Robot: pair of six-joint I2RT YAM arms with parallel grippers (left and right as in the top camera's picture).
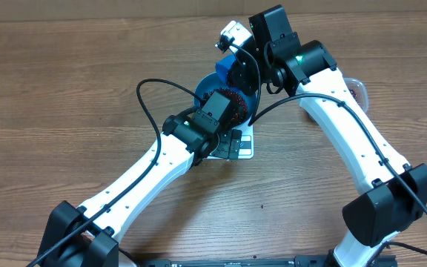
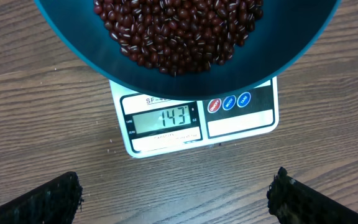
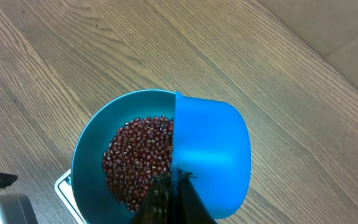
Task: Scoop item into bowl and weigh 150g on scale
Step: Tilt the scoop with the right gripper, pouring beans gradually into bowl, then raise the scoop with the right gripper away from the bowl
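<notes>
Topping up small red-brown beans [image 3: 138,158] in round deep blue bowl [image 3: 84,163] beneath right gripper [image 3: 174,179] clamped on blue plastic scoop [image 3: 211,155]; likely needing just a sprinkle more.

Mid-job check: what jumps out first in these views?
The deep round blue bowl, heaped with small red-brown beans, sits on the flat white square digital scale, whose display reads 143 in the left wrist view. The right end effector holds a small blue plastic scoop over the bowl's rim.
</notes>
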